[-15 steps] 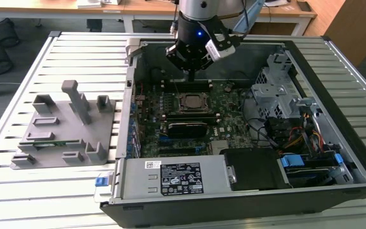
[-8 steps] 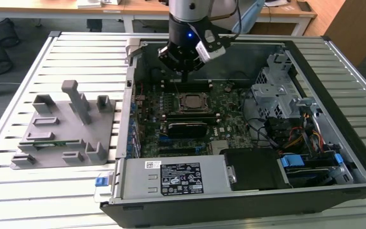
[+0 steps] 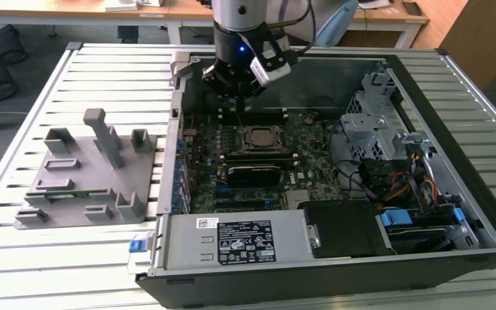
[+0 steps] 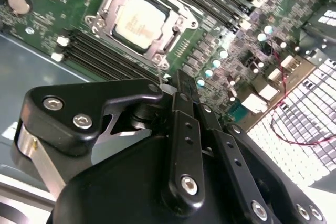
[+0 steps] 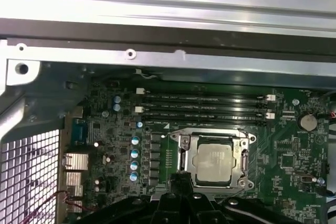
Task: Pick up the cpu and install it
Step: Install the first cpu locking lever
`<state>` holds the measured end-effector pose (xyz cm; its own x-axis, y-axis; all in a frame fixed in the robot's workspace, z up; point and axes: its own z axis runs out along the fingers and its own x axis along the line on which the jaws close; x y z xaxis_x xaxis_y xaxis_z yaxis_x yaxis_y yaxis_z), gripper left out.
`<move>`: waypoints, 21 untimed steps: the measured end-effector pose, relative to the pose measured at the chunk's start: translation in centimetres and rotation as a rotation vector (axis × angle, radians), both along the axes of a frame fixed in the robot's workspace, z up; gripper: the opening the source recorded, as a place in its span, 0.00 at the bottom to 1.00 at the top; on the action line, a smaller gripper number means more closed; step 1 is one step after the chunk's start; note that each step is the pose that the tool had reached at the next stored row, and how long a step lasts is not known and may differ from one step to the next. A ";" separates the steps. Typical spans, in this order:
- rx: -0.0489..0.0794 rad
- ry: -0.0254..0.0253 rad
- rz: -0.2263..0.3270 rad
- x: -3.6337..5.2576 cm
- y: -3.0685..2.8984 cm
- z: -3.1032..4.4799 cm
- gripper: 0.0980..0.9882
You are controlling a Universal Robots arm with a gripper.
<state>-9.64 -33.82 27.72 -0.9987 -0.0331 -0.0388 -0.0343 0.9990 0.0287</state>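
The cpu [image 5: 214, 162], a flat square chip with a silvery top, lies in the socket's metal frame [image 5: 185, 153] on the green motherboard, and it shows in both wrist views [image 4: 137, 20]. In the exterior view the cpu [image 3: 258, 138] sits in the middle of the board inside the open computer case. My gripper [image 3: 241, 97] hangs above the board, a little behind the socket toward the case's rear wall. Its black fingers [image 4: 184, 98] are pressed together with nothing between them, and the tips [image 5: 181, 181] hover apart from the chip.
Black memory slots [image 5: 205, 106] run beside the socket. A grey plastic fixture [image 3: 84, 174] holding a narrow green strip [image 3: 59, 192] stands on the slatted table at the exterior view's left. A drive cage [image 3: 373, 123], cables and the power supply [image 3: 230, 239] crowd the case.
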 end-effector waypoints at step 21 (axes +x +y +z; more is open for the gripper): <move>0.000 -0.0071 0.000 -1.92 1.42 -1.35 0.01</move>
